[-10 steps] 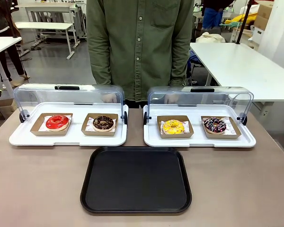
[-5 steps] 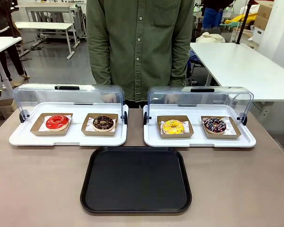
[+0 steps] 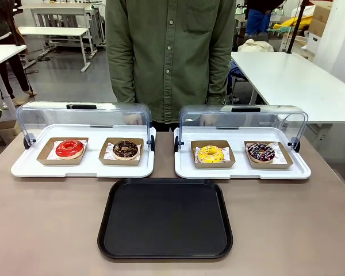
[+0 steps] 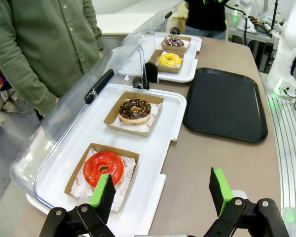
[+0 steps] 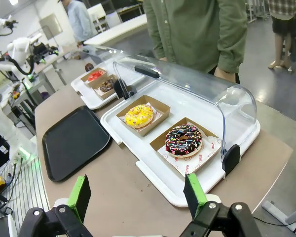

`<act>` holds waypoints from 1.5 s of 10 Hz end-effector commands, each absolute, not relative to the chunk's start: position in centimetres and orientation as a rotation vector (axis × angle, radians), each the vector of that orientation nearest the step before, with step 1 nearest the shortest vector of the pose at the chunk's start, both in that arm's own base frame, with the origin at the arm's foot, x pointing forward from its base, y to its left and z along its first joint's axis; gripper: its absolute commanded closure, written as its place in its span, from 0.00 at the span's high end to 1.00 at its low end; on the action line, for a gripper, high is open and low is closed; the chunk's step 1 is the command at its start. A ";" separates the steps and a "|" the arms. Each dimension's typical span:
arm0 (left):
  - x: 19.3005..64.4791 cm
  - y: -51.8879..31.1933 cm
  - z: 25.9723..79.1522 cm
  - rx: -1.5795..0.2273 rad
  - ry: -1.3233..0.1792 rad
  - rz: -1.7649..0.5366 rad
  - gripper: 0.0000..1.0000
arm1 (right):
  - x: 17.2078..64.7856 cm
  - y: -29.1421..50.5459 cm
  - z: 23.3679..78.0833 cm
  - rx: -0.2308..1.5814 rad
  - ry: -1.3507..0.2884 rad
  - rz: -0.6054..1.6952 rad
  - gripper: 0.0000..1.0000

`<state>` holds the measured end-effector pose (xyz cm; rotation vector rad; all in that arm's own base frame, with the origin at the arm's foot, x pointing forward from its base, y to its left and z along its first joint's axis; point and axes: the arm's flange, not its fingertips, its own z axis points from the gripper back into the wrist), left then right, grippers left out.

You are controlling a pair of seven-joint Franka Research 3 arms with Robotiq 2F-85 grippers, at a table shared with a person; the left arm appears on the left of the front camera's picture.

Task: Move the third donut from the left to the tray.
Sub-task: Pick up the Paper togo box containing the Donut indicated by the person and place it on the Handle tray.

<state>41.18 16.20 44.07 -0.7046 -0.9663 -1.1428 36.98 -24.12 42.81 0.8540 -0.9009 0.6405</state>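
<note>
We see bright yellow glaze with pale sprinkles on the third donut from the left (image 3: 210,153), its cardboard holder (image 3: 214,164) brown. The tray (image 3: 165,218) is plain black. The leftmost donut (image 3: 69,148) is red, and the rightmost donut (image 3: 260,152) is dark with multicoloured sprinkles.

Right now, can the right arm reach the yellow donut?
Probably yes. The clear lid is pushed back, the yellow donut sits uncovered, and nothing stands between it and the open right gripper.

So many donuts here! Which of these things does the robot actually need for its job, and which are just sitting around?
For the job: yellow donut; black tray.
Just there: red donut; chocolate donut; sprinkled chocolate donut; left white tray; right white tray.
</note>
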 end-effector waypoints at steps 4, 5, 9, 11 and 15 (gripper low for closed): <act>41.3 16.3 44.3 -0.713 -0.973 -1.147 1.00 | 37.0 -24.0 42.7 0.857 -0.930 0.659 1.00; 41.3 16.3 44.3 -0.713 -0.973 -1.147 1.00 | 37.0 -24.0 42.7 0.857 -0.930 0.659 1.00; 41.3 16.3 44.3 -0.713 -0.973 -1.147 1.00 | 37.0 -24.0 42.7 0.857 -0.930 0.659 1.00; 41.3 16.3 44.3 -0.713 -0.973 -1.147 1.00 | 37.0 -24.0 42.7 0.857 -0.930 0.659 1.00; 41.3 16.3 44.3 -0.713 -0.973 -1.147 1.00 | 37.0 -24.0 42.7 0.857 -0.930 0.659 1.00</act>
